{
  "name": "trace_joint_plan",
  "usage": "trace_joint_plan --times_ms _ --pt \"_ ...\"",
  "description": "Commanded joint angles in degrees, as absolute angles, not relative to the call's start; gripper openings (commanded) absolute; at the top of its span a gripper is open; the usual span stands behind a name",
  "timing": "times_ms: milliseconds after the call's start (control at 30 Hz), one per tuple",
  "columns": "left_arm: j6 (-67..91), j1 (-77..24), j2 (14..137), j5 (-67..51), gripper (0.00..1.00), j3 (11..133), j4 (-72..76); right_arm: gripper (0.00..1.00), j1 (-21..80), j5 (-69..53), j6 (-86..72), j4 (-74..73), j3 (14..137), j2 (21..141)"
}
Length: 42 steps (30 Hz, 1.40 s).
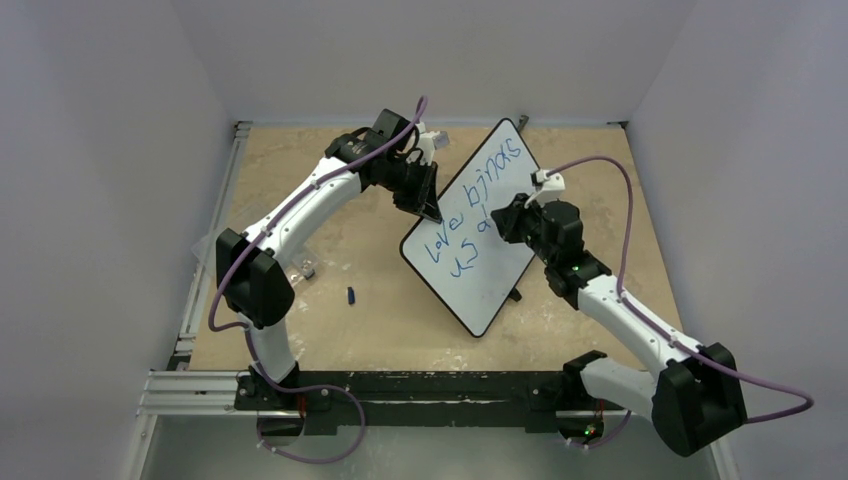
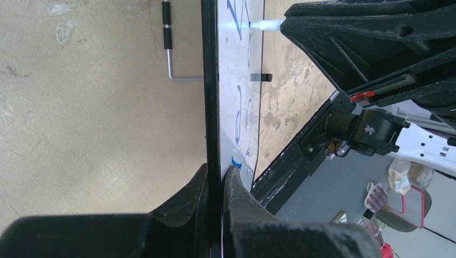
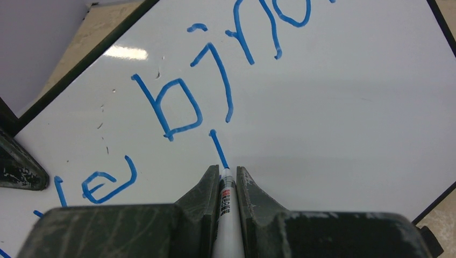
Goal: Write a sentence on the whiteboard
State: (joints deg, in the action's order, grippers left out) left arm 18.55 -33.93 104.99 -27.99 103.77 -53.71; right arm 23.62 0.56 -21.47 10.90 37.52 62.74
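Observation:
The whiteboard (image 1: pixel 480 235) lies tilted in the middle of the table, with blue handwritten words (image 1: pixel 478 195) in two lines on it. My left gripper (image 1: pixel 430 208) is shut on the board's left edge; the left wrist view shows the black rim (image 2: pixel 211 107) pinched between the fingers. My right gripper (image 1: pixel 497 222) is shut on a white marker (image 3: pixel 227 215), its tip on the board at the end of a short blue stroke (image 3: pixel 218 148) below the letters "b" and "i". The right wrist view shows the board (image 3: pixel 333 107) filling the frame.
A small blue marker cap (image 1: pixel 351 295) lies on the tan table left of the board. A small clear object (image 1: pixel 309 268) lies near the left arm. A metal board foot (image 2: pixel 171 48) shows behind the rim. Grey walls enclose the table.

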Motion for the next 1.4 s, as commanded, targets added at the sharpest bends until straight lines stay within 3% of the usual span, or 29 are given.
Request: trace_joint_plan --times_ms 0,433,1367 --pt "12.40 -36.08 105.47 -21.62 0.00 102.77 -55.74 0.00 23.87 0.41 -21.97 10.52 34.13 60.78" --pt "12.48 -36.12 105.43 -21.73 0.00 102.70 -55.70 0.00 23.85 4.40 -21.75 7.46 31.78 58.15" --pt "12.39 -36.12 104.68 -21.80 0.00 102.33 -55.59 0.00 23.89 6.11 -19.09 6.33 45.39 61.06"
